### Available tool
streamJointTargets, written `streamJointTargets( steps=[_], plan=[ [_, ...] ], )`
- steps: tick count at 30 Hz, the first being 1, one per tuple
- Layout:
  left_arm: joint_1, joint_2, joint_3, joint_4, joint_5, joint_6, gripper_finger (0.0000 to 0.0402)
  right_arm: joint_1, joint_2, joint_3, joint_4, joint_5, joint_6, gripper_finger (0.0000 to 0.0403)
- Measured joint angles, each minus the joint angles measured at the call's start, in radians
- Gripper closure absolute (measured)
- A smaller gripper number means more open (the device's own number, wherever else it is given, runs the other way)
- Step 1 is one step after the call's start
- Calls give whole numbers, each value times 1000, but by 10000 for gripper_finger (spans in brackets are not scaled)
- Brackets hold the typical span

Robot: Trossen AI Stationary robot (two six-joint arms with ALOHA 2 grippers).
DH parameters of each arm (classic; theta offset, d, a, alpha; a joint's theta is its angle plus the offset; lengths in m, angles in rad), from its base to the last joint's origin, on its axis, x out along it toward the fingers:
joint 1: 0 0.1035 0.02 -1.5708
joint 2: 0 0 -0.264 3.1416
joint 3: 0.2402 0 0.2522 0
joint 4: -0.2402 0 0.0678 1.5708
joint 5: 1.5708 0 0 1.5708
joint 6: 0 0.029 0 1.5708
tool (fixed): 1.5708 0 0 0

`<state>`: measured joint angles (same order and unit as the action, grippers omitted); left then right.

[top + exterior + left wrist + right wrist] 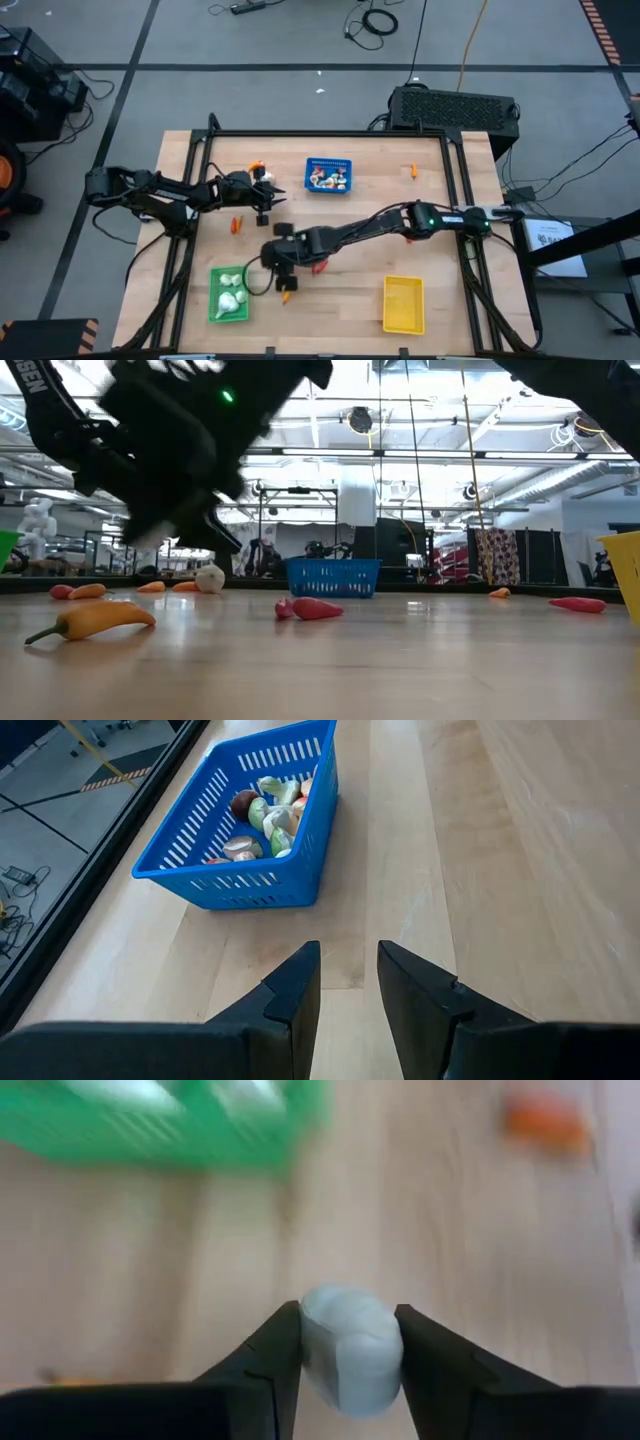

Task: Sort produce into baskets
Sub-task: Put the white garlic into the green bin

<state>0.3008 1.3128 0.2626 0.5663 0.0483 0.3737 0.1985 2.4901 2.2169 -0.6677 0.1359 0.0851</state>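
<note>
My right gripper [348,1342] clamps 1 white bulb [350,1345] above the table, near the green basket [229,294], arm stretched across. 3 baskets: green, blue [328,176], yellow [403,304]. Left gripper [346,982] parted, empty, facing blue.

Pale wood-plank table [350,290] with slight sheen, perforated blue plastic basket [240,830], smooth glossy yellow pepper [95,620]

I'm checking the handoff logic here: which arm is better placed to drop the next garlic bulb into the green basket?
Right. The right gripper is shut on a white garlic bulb close to the green basket, which already holds bulbs. The left gripper is empty, near the blue basket.
</note>
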Motion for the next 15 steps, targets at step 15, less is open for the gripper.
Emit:
streamJointTargets(
  steps=[15],
  plan=[
    [0, 0, 0, 3, 0, 0, 291, 17, 122, 1, 797, -207, -440, 271]
  ],
)
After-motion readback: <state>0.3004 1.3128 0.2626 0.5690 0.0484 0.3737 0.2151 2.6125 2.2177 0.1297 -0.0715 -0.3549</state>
